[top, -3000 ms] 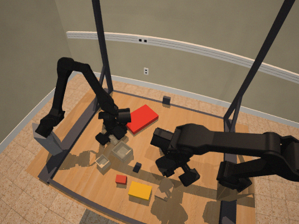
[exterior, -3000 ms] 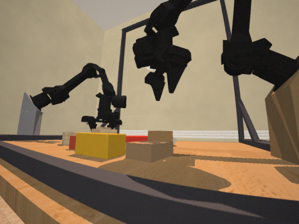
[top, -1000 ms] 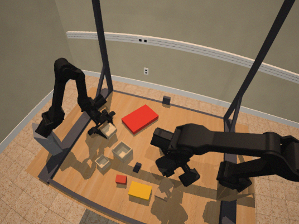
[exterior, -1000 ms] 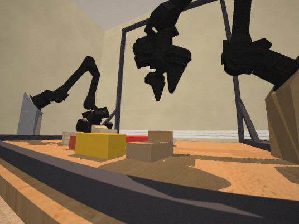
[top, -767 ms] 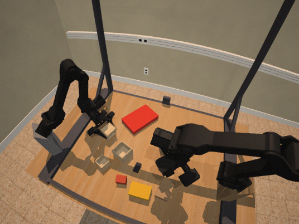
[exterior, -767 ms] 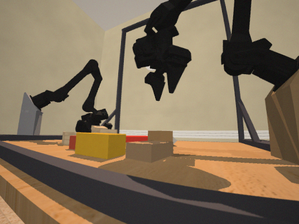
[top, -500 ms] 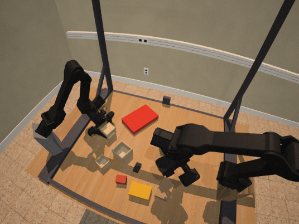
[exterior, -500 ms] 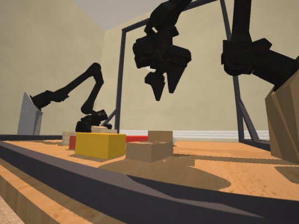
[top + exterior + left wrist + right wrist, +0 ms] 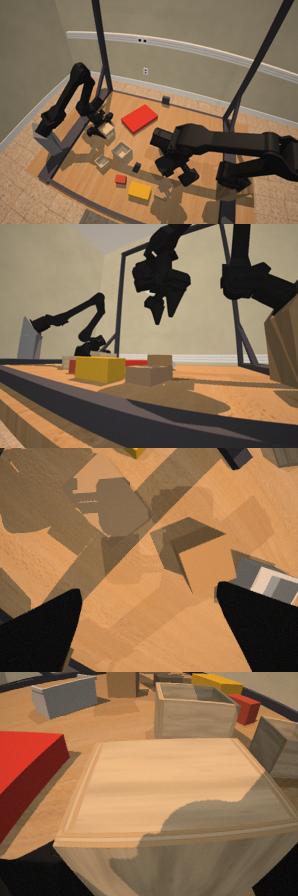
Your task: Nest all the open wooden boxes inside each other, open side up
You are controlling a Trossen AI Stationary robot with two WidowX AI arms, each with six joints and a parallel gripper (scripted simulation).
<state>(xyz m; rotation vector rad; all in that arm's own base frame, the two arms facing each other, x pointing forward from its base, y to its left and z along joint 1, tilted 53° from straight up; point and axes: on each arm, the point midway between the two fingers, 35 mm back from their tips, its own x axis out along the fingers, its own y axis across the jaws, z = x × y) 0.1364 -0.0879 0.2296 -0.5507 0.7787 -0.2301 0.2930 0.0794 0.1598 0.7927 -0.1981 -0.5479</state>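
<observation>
From my remote station, I had the right tool point(image 9: 107, 129) point(image 9: 157, 857) clenched around a pale, streaky-grained wooden box point(image 9: 107, 130) point(image 9: 160, 792), a flat panel with banded edges facing its camera. Nearby on the bench point(image 9: 92, 178) point(image 9: 250, 397) point(image 9: 150, 633) point(image 9: 120, 717), a square, thin-walled box point(image 9: 122, 157) point(image 9: 195, 719) and a smaller box point(image 9: 103, 165) point(image 9: 280, 747) sat separately, open sides up. The left tool point(image 9: 178, 176) point(image 9: 164, 320) point(image 9: 150, 593) hung released above the wood, beyond the smooth red slab point(image 9: 139, 119) point(image 9: 136, 362) point(image 9: 25, 767).

1. No text, label, brand, number or sign can be read in the top or exterior view.
2. No lettering or numbering can be made out in the left wrist or right wrist view either.
</observation>
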